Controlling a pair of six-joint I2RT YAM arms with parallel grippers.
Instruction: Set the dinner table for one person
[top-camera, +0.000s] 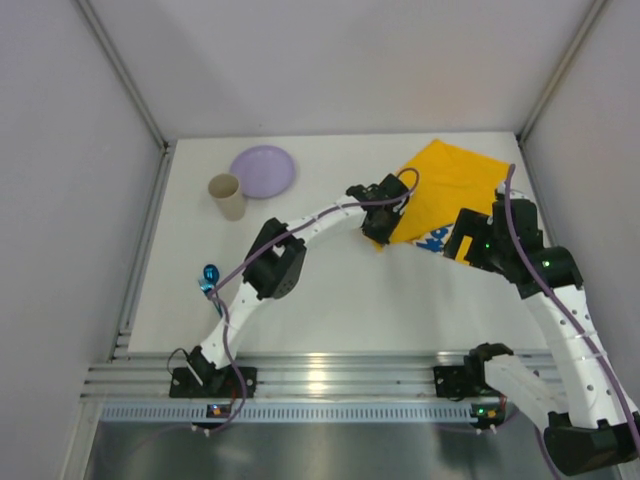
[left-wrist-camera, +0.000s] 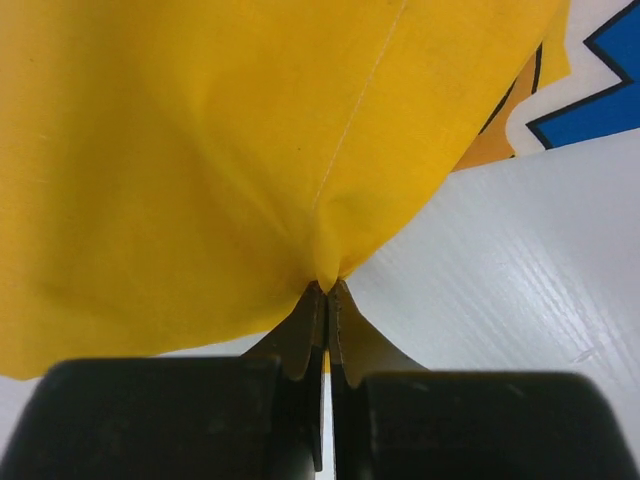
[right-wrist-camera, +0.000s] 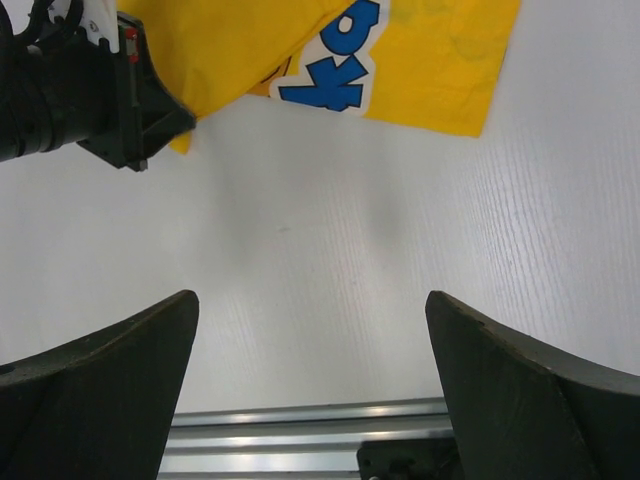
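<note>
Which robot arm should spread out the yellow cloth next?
Probably the left. The left claw is pinched shut on the edge of the yellow cloth, so it can just pull. The right claw hangs open over the table near the cloth, holding nothing.

Bright, even lighting, soft shadows, glare along the rail (top-camera: 320, 372).

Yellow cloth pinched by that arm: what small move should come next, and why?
Probably lift the pinched edge slightly, so it can slide centreward. The left gripper is shut on a gathered bit of the yellow cloth, which lies partly folded at the far right of the table; the right gripper hangs open nearby.
</note>
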